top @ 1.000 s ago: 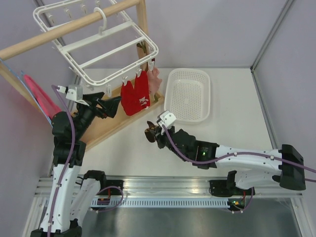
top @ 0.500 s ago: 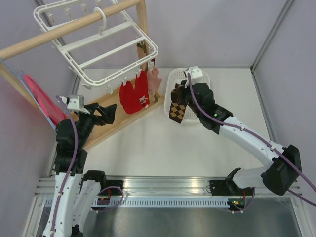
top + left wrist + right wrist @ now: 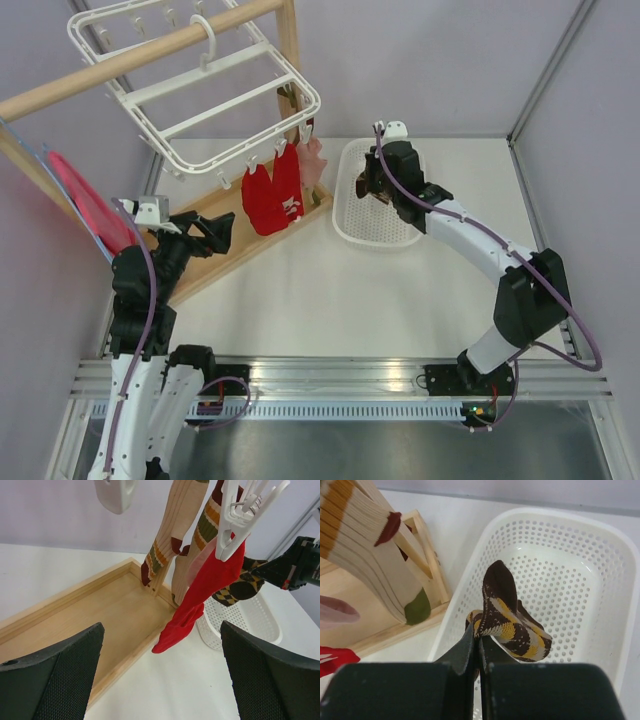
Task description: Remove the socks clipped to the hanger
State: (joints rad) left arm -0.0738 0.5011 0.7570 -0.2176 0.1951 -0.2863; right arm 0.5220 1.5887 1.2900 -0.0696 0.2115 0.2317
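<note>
The white hanger (image 3: 215,95) hangs from a wooden bar at the upper left. Red socks (image 3: 275,195) and a pale pink sock (image 3: 316,160) are clipped along its near edge. My right gripper (image 3: 370,186) is over the left end of the white basket, shut on the brown-and-cream checkered sock (image 3: 512,625), which curls above the pinched fingers (image 3: 470,647). My left gripper (image 3: 226,228) is open, over the wooden tray, left of the red socks. In the left wrist view a red sock (image 3: 210,580) hangs from a white clip (image 3: 235,515) ahead of the wide-apart fingers (image 3: 60,675).
A white perforated basket (image 3: 400,238) sits right of the rack; its rim (image 3: 600,530) lies under the right gripper. The wooden rack's tray base (image 3: 225,250) runs diagonally below the hanger. Striped cream socks (image 3: 170,535) hang beside the red one. A red object (image 3: 85,200) leans at the left wall.
The right arm has swung from the table's middle up and right, carrying the checkered sock to above the basket. The left arm has lowered slightly and stays open.
</note>
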